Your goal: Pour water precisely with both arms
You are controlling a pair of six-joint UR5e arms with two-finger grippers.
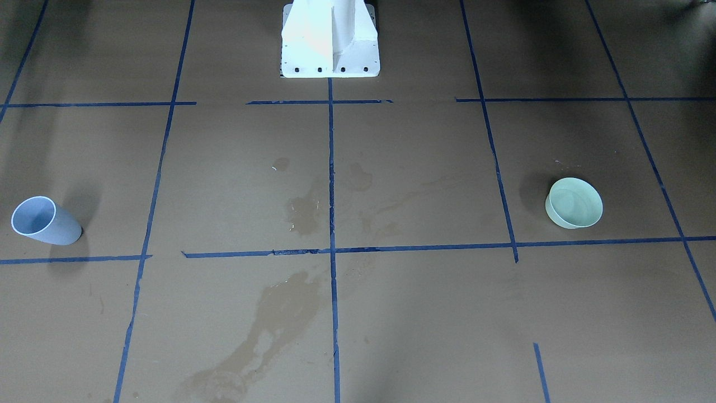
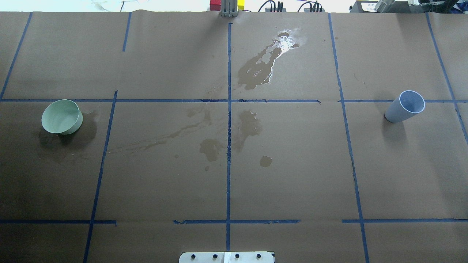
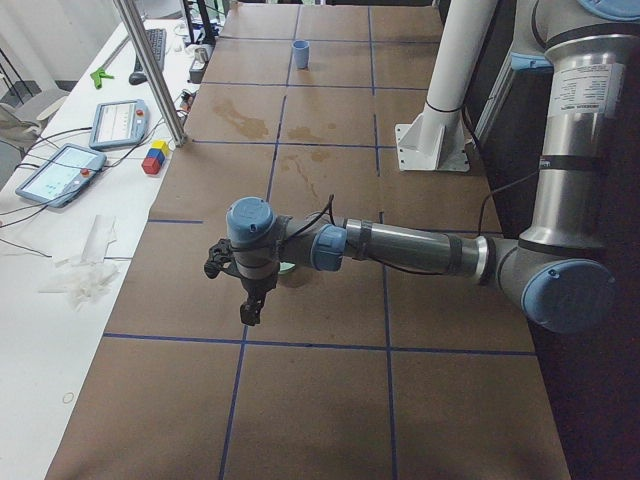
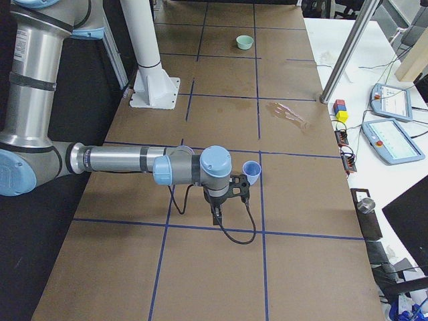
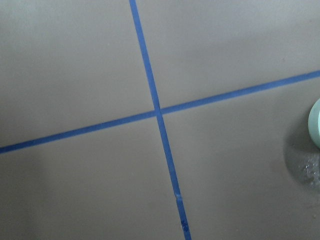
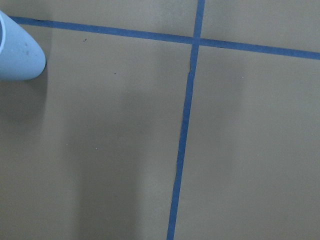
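Note:
A pale green bowl [image 2: 61,117] stands on the brown paper at the robot's left; it also shows in the front view [image 1: 574,202] and at the left wrist view's edge [image 5: 316,122]. A blue-grey cup [image 2: 405,106] stands at the robot's right, also seen in the front view [image 1: 45,220] and the right wrist view [image 6: 17,50]. The left gripper [image 3: 249,308] hangs beside the bowl, and the right gripper [image 4: 218,212] hangs beside the cup [image 4: 252,171]. Both show only in the side views, and both are open. Water in the vessels cannot be made out.
Wet stains [image 2: 256,69] spread over the middle of the paper, with blue tape lines in a grid. The white pedestal [image 1: 330,39] stands at the robot's side. A metal post [image 3: 150,70], coloured blocks [image 3: 155,158] and tablets [image 3: 55,172] lie beyond the far edge.

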